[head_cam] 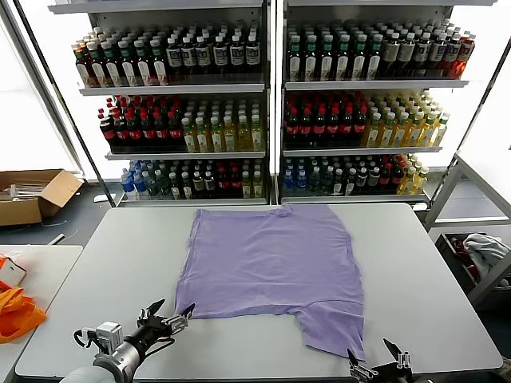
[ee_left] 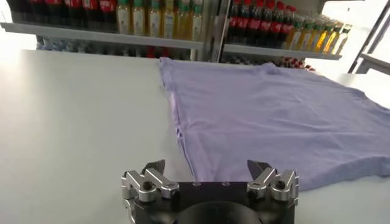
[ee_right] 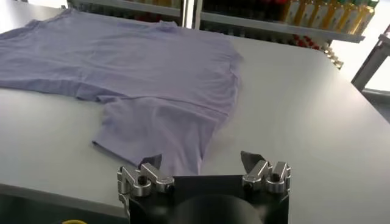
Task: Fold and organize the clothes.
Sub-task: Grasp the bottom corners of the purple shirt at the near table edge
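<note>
The lavender T-shirt [head_cam: 271, 263] lies spread flat on the grey table [head_cam: 120, 263], plain side up, with one sleeve reaching toward the near right edge. It also shows in the left wrist view [ee_left: 274, 115] and the right wrist view [ee_right: 140, 73]. My left gripper [head_cam: 172, 311] is open and empty, low over the table just at the shirt's near left corner. My right gripper [head_cam: 374, 353] is open and empty at the table's near edge, right by the tip of that sleeve [ee_right: 158, 140].
Shelves of bottled drinks [head_cam: 263, 104] stand behind the table. A cardboard box [head_cam: 32, 195] sits on the floor at the far left. Orange fabric [head_cam: 16, 311] lies on a side table at left. A white-grey cloth pile [head_cam: 483, 251] lies in a frame at right.
</note>
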